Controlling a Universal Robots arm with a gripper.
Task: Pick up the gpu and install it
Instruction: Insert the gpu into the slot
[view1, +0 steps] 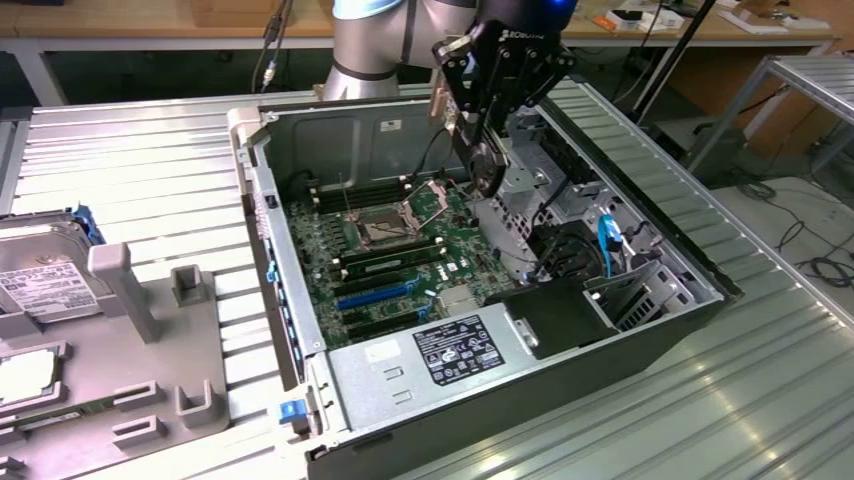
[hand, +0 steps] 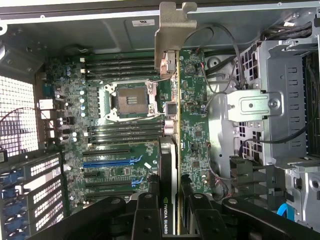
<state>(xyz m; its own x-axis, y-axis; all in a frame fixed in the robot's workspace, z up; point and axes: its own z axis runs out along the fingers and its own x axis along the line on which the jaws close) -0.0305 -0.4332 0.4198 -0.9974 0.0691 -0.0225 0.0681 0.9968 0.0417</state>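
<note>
Gpu (hand: 169, 165), first entry: where do you log it? (first onlooker)

Location: aloft inside the open computer case (view1: 283, 250), over the motherboard (hand: 70, 100), beside the drive cage (hand: 260, 105). Held edge-on, with the silver bracket (hand: 170, 30) at one end. Hand: clenched on the gpu around its middle, a finger on each face. (second onlooker)

Hazards? (first onlooker)

- One: the card's length lies across the expansion slots (hand: 112, 162), not along them. Pressed down like that, I judge it would strike board parts instead of seating.
- Two: the bare processor socket (hand: 130, 100) lies near the card's line, and a low bracket corner could damage it.
- Three: loose cables (hand: 300, 29) run around the cage and could snag the card or the hand.
- Four: gripped around the middle only, the card could pivot if it meets resistance. (second onlooker)

Not legible? (first onlooker)

- The card's contact edge: hidden under its own body.
- The fingertips' seat on the card: cut off at the picture's edge.
- Clearance above the board: cannot tell.
- Intended slot: cannot tell.
- Rear of the case: partly cut off. (second onlooker)
</note>
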